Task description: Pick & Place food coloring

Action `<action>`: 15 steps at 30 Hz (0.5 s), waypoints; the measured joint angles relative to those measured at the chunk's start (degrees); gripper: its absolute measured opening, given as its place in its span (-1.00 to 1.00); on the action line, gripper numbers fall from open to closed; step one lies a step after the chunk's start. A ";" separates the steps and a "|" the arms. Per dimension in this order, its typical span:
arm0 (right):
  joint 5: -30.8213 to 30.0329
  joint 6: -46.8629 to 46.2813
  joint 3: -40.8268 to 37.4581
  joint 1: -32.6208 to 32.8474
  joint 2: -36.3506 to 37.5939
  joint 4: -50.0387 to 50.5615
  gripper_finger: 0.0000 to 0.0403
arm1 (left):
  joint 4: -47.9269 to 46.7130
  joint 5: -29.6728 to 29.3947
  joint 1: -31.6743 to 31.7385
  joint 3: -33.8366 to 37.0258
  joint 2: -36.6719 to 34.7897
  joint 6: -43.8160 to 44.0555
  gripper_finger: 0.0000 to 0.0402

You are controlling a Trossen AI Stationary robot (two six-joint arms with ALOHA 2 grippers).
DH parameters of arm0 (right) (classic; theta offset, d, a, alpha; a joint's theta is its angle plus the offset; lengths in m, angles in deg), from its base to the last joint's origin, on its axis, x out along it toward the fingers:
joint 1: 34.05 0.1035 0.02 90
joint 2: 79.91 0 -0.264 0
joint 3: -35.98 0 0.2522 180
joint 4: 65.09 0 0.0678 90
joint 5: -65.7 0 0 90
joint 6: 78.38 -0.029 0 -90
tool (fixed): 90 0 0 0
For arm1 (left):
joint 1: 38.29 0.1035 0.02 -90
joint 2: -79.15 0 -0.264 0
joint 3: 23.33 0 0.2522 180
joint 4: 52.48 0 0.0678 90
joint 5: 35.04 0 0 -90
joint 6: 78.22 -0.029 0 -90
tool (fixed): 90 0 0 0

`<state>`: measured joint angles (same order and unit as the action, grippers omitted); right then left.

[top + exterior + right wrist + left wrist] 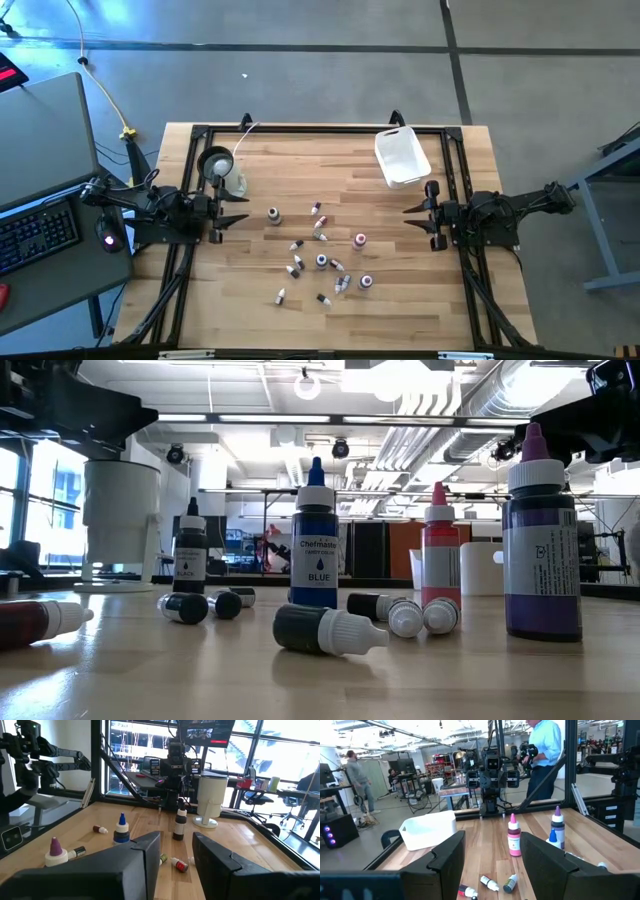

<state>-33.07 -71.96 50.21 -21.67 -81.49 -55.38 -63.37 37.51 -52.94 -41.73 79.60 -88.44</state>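
Several small food coloring bottles (321,255) are scattered over the middle of the wooden table. Some stand upright on their bases: a blue one (316,540), a purple one (541,540), a pink one (440,555) and a black one (190,555). Others lie on their sides, such as a dark, white-tipped one (330,629). My left gripper (235,215) hovers open at the table's left side, level and pointing at the bottles; its fingers frame the pink bottle (513,837) from afar. My right gripper (415,218) hovers open at the right side, level, facing the bottles (179,824).
A white rectangular tub (402,155) sits at the far right of the table. A white lamp with a round base (216,163) stands at the far left. Black frame rails (320,130) run along the table's edges. A person (545,750) stands beyond the table.
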 joint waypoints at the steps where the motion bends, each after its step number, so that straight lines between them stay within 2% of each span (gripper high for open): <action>1: 0.00 0.00 0.00 0.01 -0.01 -0.01 -0.46 | 0.09 0.11 0.00 0.00 0.00 0.00 -0.07; 10: 0.31 0.48 0.00 0.00 -0.02 -0.37 -0.46 | 7.05 -1.45 0.00 -0.02 0.02 0.01 -0.07; 15: 0.33 2.68 0.00 0.00 0.00 -0.77 -0.46 | 7.07 -1.07 0.02 -0.02 0.02 0.04 -0.07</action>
<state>-32.75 -69.29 50.21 -21.67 -81.50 -56.15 -56.29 36.43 -52.92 -41.75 79.62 -88.40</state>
